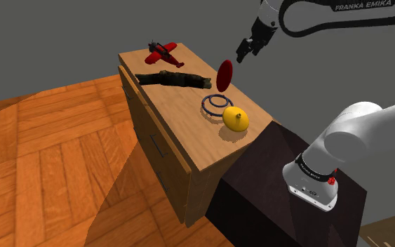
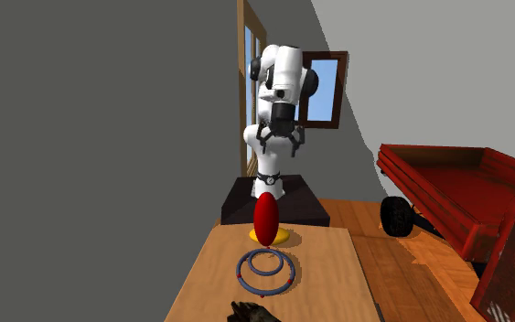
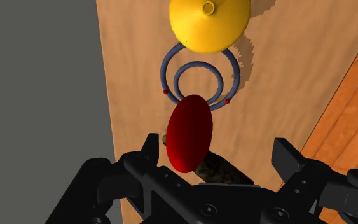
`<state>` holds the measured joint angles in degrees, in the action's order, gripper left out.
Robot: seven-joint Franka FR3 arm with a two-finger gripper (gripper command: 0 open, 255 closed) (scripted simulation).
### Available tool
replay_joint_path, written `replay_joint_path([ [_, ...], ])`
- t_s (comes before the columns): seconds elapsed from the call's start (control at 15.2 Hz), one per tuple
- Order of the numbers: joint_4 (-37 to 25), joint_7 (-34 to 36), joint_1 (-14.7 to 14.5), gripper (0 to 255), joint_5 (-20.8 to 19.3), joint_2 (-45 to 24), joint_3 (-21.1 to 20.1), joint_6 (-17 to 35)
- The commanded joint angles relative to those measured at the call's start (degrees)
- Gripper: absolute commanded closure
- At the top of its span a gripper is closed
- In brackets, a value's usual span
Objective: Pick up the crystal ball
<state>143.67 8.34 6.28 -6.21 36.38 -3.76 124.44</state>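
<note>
- Saw the pincer (image 1: 247,49) wide open, holding nothing, above the bench (image 1: 182,119).
- Found the red oval crystal ball (image 1: 224,74) upright below it, nearer one finger.
- Needed centring over the ball before descending, squeezing gently.

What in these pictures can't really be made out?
Second exterior view: the yellow object is mostly hidden behind the red oval.
Same view: the dark lump is cut off by the bottom edge.
Wrist view: that lump is partly hidden by the red oval and the base of the fingers.
</note>
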Motion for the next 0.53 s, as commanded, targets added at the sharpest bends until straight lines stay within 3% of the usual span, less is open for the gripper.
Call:
replay_joint_path([
  [0.0, 1.56, 1.77, 1.35, 0, -1.98, -2.41, -0.79, 6.74],
  [0.46, -0.28, 12.21, 9.61, 0, -13.32, -15.59, -5.72, 26.32],
])
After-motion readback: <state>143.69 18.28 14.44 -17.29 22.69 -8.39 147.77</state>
